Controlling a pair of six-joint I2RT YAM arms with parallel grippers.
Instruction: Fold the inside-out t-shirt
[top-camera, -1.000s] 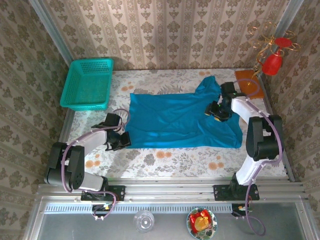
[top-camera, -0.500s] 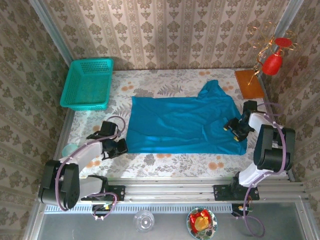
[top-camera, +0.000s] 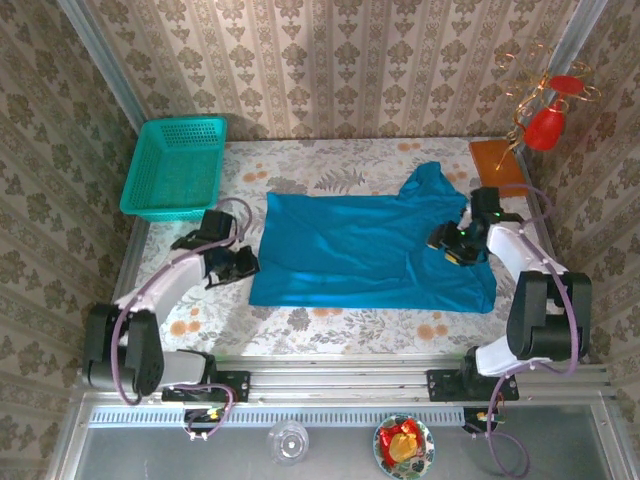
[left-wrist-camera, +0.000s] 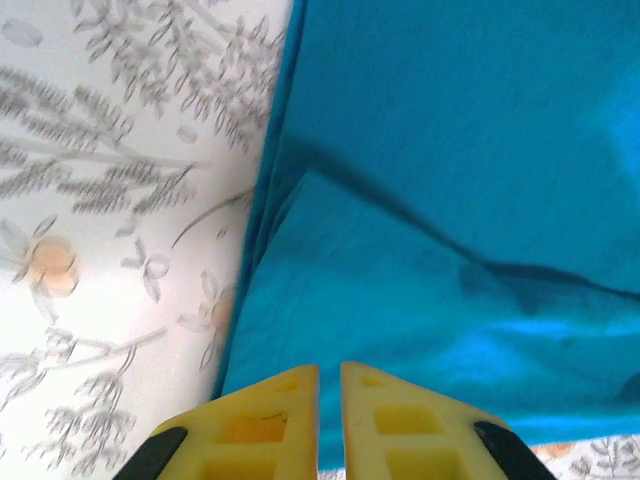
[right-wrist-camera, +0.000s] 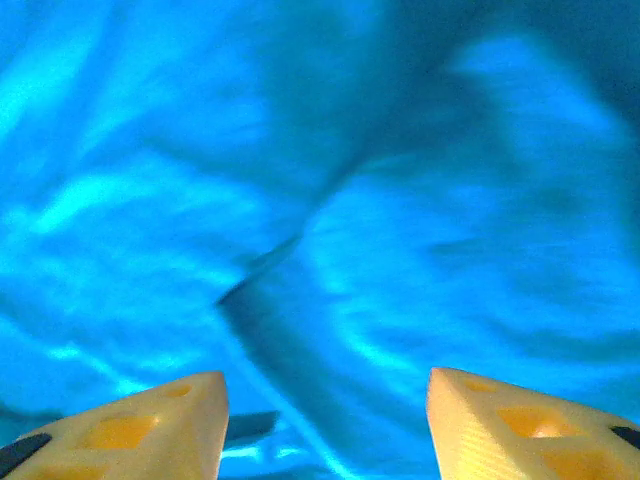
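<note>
The inside-out t-shirt (top-camera: 360, 250) lies spread flat across the middle of the table, teal-blue, with one sleeve bunched up at the back right. My left gripper (top-camera: 243, 264) sits at the shirt's left edge. In the left wrist view its yellow fingers (left-wrist-camera: 285, 400) stand almost together, shut, with nothing between them, and the shirt's edge (left-wrist-camera: 450, 200) lies just ahead. My right gripper (top-camera: 447, 245) hovers over the right part of the shirt. Its jaws (right-wrist-camera: 327, 375) are open wide above wrinkled fabric (right-wrist-camera: 400, 200) and hold nothing.
A teal mesh basket (top-camera: 175, 168) stands at the back left corner. An orange-brown board (top-camera: 497, 157) lies at the back right, with a red ornament (top-camera: 548, 125) above it. The flowered tablecloth (top-camera: 330, 330) shows in front of the shirt.
The left gripper moved back along the shirt's left edge. The right gripper went out to the shirt's right edge, then came back in over it. The shirt lies flatter.
</note>
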